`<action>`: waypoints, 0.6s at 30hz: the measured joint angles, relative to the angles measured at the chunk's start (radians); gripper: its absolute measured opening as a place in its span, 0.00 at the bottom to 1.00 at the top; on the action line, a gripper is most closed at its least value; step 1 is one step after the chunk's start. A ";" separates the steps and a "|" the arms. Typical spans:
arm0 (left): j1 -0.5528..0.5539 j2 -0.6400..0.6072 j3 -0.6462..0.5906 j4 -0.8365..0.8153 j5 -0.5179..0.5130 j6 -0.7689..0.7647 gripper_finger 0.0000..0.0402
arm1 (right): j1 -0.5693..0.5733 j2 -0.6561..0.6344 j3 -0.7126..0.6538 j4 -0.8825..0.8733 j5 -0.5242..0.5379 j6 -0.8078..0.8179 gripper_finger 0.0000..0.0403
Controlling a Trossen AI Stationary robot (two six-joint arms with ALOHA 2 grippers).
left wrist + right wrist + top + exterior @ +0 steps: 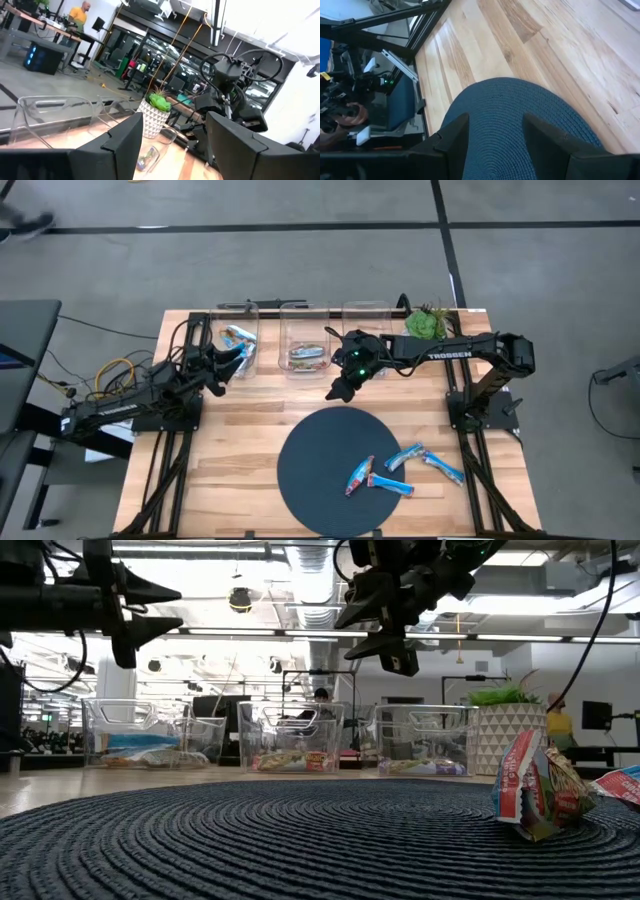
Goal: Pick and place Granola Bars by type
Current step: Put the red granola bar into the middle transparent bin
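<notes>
Several granola bars (pixel 392 472) in blue and multicoloured wrappers lie flat at the near right of a dark round woven mat (pixel 320 470); one of them (pixel 443 469) rests on the wood beside it. One crumpled bar (pixel 530 790) shows close up in the low view. More bars lie in the clear bins at the far edge: blue ones (pixel 237 337) in the left bin, multicoloured ones (pixel 307 356) in the middle bin. My left gripper (pixel 228 366) hangs open and empty beside the left bin. My right gripper (pixel 342 386) hangs open and empty above the mat's far edge (pixel 520 115).
Three clear bins (pixel 290 735) stand in a row along the table's far edge. A green plant in a white pot (pixel 427 323) sits at the far right. Bare wood (pixel 230 450) lies left of the mat. People show in the room beyond the table.
</notes>
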 joint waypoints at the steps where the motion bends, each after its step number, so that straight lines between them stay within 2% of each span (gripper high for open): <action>1: -0.001 0.000 0.000 -0.006 0.004 0.003 0.53 | 0.000 0.000 0.000 0.000 0.000 0.004 0.44; 7: -0.001 -0.001 0.000 -0.015 0.032 0.041 0.53 | 0.000 0.000 0.000 0.000 -0.004 0.006 0.44; 14: -0.001 -0.001 0.000 -0.179 0.140 0.051 0.53 | 0.000 0.000 0.000 -0.023 -0.013 -0.045 0.44; 18: -0.001 -0.001 0.000 -0.249 0.142 0.063 0.53 | 0.000 0.000 0.000 -0.058 -0.013 -0.060 0.44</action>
